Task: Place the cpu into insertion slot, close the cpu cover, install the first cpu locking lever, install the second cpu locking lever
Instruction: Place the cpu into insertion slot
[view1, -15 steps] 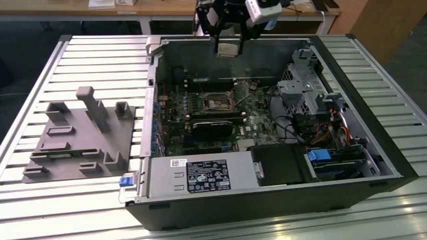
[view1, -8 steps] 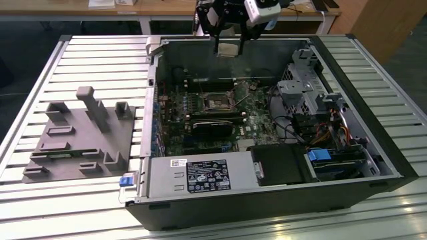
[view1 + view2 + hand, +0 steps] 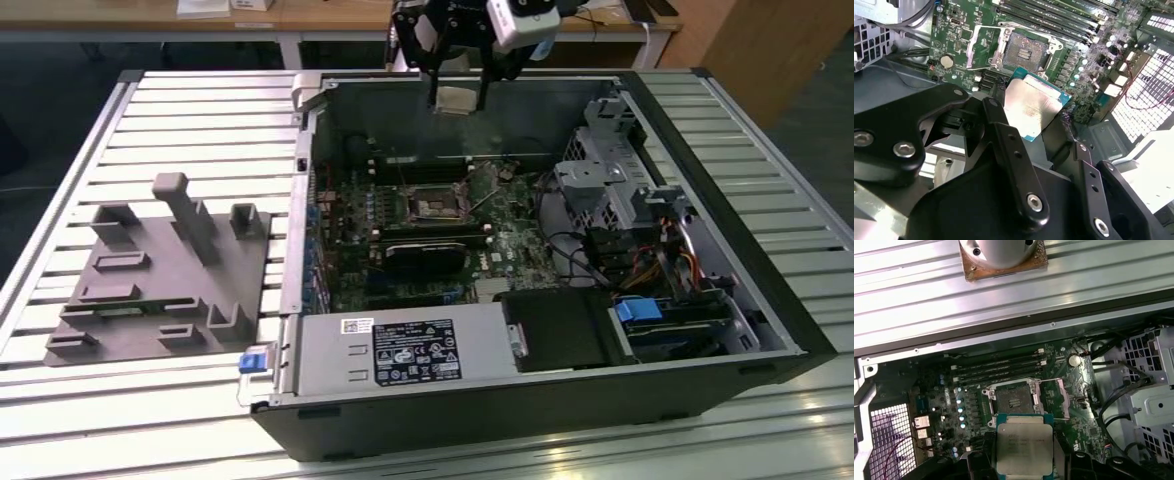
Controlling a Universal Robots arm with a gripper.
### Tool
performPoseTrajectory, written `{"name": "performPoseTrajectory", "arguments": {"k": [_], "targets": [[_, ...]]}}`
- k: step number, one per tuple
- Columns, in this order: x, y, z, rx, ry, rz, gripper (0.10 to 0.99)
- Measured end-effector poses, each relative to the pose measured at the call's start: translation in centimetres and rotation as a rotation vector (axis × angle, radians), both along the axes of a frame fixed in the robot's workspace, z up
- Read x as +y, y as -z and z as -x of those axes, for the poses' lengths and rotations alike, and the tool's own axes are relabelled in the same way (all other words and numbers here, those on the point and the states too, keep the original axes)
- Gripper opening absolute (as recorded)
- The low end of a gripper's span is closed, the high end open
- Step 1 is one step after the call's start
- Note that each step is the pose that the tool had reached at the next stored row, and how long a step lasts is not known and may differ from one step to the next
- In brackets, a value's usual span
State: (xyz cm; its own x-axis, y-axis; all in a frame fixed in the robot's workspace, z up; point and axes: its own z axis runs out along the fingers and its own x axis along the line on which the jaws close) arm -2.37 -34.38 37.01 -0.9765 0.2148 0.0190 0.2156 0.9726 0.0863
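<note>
While the gripper [image 3: 455, 92] pinches the cpu [image 3: 1023, 449] by its edges, fingers closed just to the chip's width, the chip hangs above the open case, at twelve o'clock from the insertion slot [image 3: 438, 208] in the exterior view. With the cpu cover [image 3: 1058, 399] standing open beside the socket, I judge that a tilted or misaligned descent could bend contacts, or the thin edge grip could slip.

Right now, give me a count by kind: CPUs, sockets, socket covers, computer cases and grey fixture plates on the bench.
cpu: 1
insertion slot: 1
cpu cover: 1
computer case: 1
grey fixture plate: 1
Total: 5
</note>
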Motion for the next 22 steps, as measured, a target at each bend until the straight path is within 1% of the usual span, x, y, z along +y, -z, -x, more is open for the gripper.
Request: {"name": "performPoseTrajectory", "arguments": {"k": [22], "targets": [[0.00,0.06,0.00,0.0000,0.076,0.001,0.541]]}}
